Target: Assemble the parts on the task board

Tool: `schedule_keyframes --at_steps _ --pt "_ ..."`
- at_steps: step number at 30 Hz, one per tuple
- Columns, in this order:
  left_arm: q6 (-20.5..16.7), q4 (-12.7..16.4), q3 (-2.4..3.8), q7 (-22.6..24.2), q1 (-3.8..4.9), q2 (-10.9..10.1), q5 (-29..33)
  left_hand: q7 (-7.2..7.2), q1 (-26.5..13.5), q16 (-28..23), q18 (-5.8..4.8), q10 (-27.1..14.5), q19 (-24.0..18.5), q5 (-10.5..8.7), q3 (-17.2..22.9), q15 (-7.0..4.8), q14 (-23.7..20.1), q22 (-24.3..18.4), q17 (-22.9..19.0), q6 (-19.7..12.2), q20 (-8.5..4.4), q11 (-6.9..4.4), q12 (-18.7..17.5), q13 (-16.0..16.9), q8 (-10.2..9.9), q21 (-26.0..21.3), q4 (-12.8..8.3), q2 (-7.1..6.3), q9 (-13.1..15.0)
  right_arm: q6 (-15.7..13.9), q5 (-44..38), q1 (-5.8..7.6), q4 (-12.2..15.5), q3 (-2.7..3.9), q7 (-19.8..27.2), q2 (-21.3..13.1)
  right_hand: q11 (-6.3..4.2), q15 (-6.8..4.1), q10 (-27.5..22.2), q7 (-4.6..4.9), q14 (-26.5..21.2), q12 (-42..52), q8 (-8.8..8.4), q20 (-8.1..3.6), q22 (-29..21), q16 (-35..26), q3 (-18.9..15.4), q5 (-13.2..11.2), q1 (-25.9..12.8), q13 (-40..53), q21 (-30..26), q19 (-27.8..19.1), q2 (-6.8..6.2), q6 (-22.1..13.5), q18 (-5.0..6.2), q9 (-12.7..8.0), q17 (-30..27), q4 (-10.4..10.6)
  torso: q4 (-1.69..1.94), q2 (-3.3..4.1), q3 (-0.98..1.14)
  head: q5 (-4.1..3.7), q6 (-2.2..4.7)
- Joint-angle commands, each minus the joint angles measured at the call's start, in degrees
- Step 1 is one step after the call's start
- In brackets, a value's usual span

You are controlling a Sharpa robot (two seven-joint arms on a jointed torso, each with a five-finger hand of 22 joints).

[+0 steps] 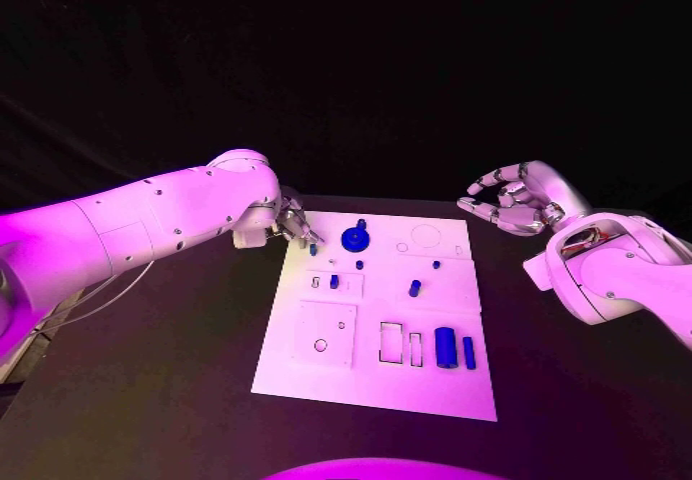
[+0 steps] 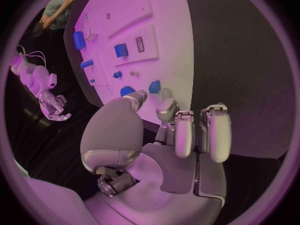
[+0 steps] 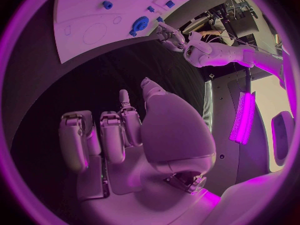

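Head view first: the white task board (image 1: pixel 378 385) lies in the middle of the black counter (image 1: pixel 159 380), with small blue parts scattered over it. A round blue disc (image 1: pixel 355 238) sits near the far edge, a fat blue cylinder (image 1: pixel 446 346) and a slimmer blue bar (image 1: pixel 469 350) lie side by side toward the near right corner, and a few little blue pegs (image 1: pixel 415 288) stand around the middle. The left robot hand (image 1: pixel 296 228) hangs at the board's far left corner, fingertips just beside a small blue piece (image 1: pixel 313 248) there; from the left wrist view its fingers (image 2: pixel 214 130) are apart and hold nothing. The right robot hand (image 1: pixel 516 198) is raised well off the board's far right corner, fingers loosely curled but spread, with nothing in them.
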Motion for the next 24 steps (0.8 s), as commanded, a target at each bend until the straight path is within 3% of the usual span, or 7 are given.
schedule_keyframes --at_steps 1,15,24 --pt "1.03 0.02 0.00 0.63 -0.04 0.20 0.52 0.37 0.71 0.20 -1.04 -0.47 1.53 0.14 0.16 0.43 6.07 5.85 15.09 0.15 0.43 -0.05 -0.25 -0.09 -0.22 -0.04 -0.14 0.27 -0.08 0.20 -0.72 -0.03 0.07 0.01 0.19 0.07 -0.18 -0.42 0.11 -0.02 5.23 -0.24 0.21 -0.59 13.07 -0.35 -0.25 -0.19 -0.62 5.11 -0.17 4.12 0.14 -0.32 0.43 0.09 11.56 -0.06 0.03 -0.01 0.05 0.09 -0.05" --pt "0.95 -0.03 -0.39 1.12 -0.12 0.39 1.66 0.40 2.90 0.20 -1.03 -0.50 1.50 0.17 0.88 0.48 6.07 5.86 15.09 0.39 0.50 -0.02 -0.12 -0.11 -0.47 -0.06 -0.26 1.49 -0.62 0.17 -0.79 -0.04 0.06 0.01 0.19 0.15 -0.18 -0.42 0.12 -0.03 5.22 -0.24 0.22 -0.59 13.10 -0.36 -0.23 -0.18 -0.61 5.11 -0.14 4.14 0.16 -0.32 0.42 0.09 11.53 -0.07 0.00 -0.04 0.07 0.28 -0.15" --pt "-0.26 -0.08 -0.54 1.43 -0.14 0.43 2.40 0.31 7.18 0.20 -1.03 -0.63 1.49 0.13 3.09 0.40 6.07 5.92 15.09 0.39 0.48 -0.11 -0.06 -0.24 -0.70 -0.06 -0.66 2.89 -1.25 0.16 -0.93 -0.04 0.02 0.01 0.20 0.19 -0.20 -0.43 0.19 -0.04 5.24 -0.17 0.26 -0.59 13.09 -0.34 -0.21 -0.13 -0.57 5.18 -0.16 4.13 0.21 -0.32 0.43 0.11 11.61 -0.09 0.03 0.01 0.03 0.35 -0.25"
